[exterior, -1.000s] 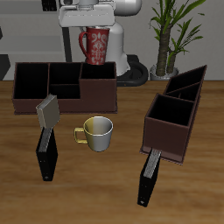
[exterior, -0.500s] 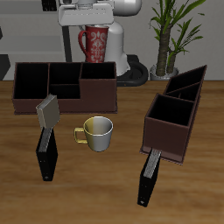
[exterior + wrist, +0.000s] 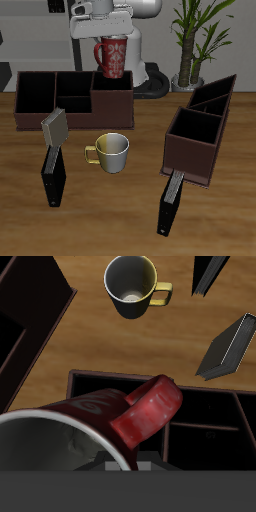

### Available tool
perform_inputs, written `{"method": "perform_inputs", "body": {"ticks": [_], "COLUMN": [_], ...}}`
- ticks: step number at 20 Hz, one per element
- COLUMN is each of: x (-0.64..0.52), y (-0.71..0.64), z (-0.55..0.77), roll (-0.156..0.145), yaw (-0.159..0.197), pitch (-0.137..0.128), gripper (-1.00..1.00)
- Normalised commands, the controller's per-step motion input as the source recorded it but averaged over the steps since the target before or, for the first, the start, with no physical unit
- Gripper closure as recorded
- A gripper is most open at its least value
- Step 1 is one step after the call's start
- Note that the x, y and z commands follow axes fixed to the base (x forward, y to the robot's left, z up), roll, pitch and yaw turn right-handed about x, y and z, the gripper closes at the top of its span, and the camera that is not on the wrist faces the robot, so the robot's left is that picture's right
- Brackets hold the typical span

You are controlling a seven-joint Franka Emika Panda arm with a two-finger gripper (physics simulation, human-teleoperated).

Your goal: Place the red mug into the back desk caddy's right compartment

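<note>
Claw (image 3: pixel 111 30) grasping red mug (image 3: pixel 111 56) above back desk caddy (image 3: pixel 74 100), metallic mug (image 3: pixel 110 151) nearer front

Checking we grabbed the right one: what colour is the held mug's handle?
Red, like the red mug body; the wrist view shows its handle best.

A pale metallic mug (image 3: pixel 112 151) with a yellow handle is seen upright on the wooden table (image 3: pixel 128 215), well forward of the long caddy, and its pale inside is shown in the wrist view (image 3: pixel 132 283). A second brown caddy (image 3: pixel 200 130) is set at an angle beside it, nearer one side of the table. Two thin black books (image 3: pixel 54 172) (image 3: pixel 170 203) are seen nearer the front edge, and a potted plant (image 3: pixel 196 35) is placed behind the table.
</note>
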Motion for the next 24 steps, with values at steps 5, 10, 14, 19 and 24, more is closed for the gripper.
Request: {"method": "perform_inputs", "body": {"ticks": [5,10,14,19,24], "x": [0.04,0.05,-0.03,-0.08,-0.06], "y": [-0.08,-0.09,0.04,0.04,0.00], "z": [-0.20,-0.22,-0.25,-0.15,-0.13], "roll": [-0.011,-0.021,0.002,0.011,0.005], "yaw": [0.038,0.004,0.000,-0.001,-0.006], "pitch": [0.017,0.018,0.018,0.008,0.008], "gripper": [1.00,1.00,1.00,1.00,1.00]}}
